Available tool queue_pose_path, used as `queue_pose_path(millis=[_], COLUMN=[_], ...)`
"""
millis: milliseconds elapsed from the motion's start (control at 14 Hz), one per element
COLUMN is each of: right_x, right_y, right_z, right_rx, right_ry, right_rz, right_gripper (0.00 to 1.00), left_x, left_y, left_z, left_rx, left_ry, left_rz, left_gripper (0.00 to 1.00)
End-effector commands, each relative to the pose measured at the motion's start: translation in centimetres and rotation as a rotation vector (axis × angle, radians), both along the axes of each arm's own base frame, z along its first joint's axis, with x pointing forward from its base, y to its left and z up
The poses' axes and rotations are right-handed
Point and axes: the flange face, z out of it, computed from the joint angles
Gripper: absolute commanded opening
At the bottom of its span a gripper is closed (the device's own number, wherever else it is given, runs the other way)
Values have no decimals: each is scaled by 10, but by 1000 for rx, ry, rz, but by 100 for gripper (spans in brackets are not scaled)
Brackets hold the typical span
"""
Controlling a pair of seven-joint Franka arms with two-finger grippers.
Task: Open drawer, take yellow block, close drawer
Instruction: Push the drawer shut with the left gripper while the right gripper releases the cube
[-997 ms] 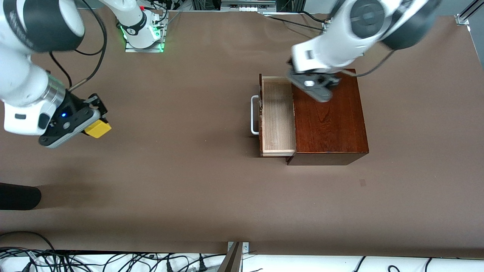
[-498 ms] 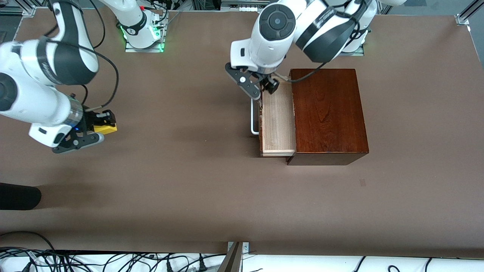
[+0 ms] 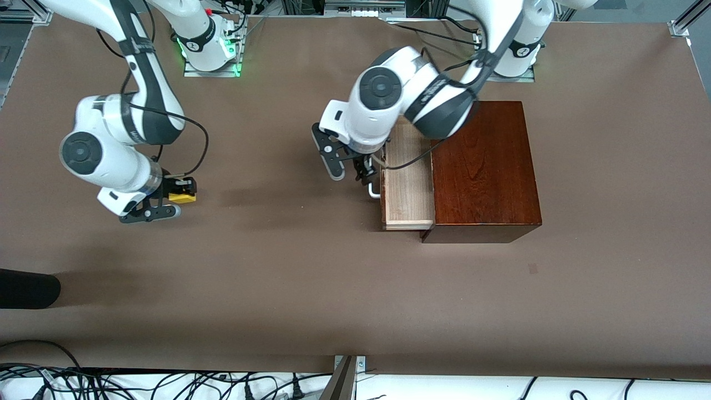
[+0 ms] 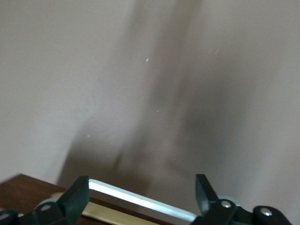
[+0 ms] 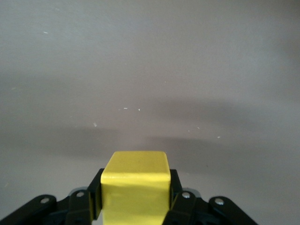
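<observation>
- Showing the front view: left gripper (image 3: 355,169), which hung over the glossy box (image 3: 483,166) a second ago, now sits at the white handle (image 3: 375,191), at 9 o'clock of the open drawer (image 3: 408,183); closing looks next.
- Left wrist view: fingers (image 4: 77,197) spread, straddling the smooth handle bar.
- Right wrist view: right gripper (image 5: 136,192) clamps the matte yellow block (image 5: 135,185), a crisp-edged cube, low over the table (image 5: 150,70).

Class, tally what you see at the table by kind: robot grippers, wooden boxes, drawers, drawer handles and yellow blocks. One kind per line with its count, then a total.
Grippers: 2 (left gripper at the handle, right gripper holding the block)
Wooden box: 1
Drawer, open: 1
White handle: 1
Yellow block: 1
Total: 6
</observation>
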Motion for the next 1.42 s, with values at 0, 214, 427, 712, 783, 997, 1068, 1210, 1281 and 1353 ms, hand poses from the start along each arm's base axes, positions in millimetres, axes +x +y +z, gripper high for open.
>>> queue_pose_path(millis=[0, 214, 427, 712, 783, 997, 1068, 1210, 1281, 1353], right_x=[-27, -38, -44, -51, -54, -51, -49, -37, -26, -16], right_y=[-4, -6, -8, -9, -9, -9, -8, -6, -2, 1], right_z=[-28, -59, -78, -97, -101, -94, -84, -49, -19, 13], right_rx=[13, 7, 1, 0, -1, 1, 6, 16, 21, 25], right_ry=[-17, -24, -9, -26, -23, -29, -46, -74, -78, -68], right_rz=[-55, -94, -98, -97, -97, -91, -91, -75, -69, -55], right_gripper=[0, 0, 0, 0, 0, 59, 100, 100, 100, 100], left_x=[-9, -6, -13, -11, -6, 2, 3, 2, 3, 4], left_y=[-19, -20, -20, -3, 8, 29, 33, 40, 46, 52], left_z=[-15, -36, -43, -57, -62, -69, -70, -72, -73, -71], left_rx=[60, 86, 96, 160, 184, 294, 334, 386, 408, 442], left_ry=[-57, -77, -42, 9, 37, 60, 55, 75, 93, 105], left_rz=[-207, -381, -413, -410, -398, -406, -418, -422, -416, -413], left_gripper=[100, 100, 100, 100, 100, 100, 100, 100, 100, 100])
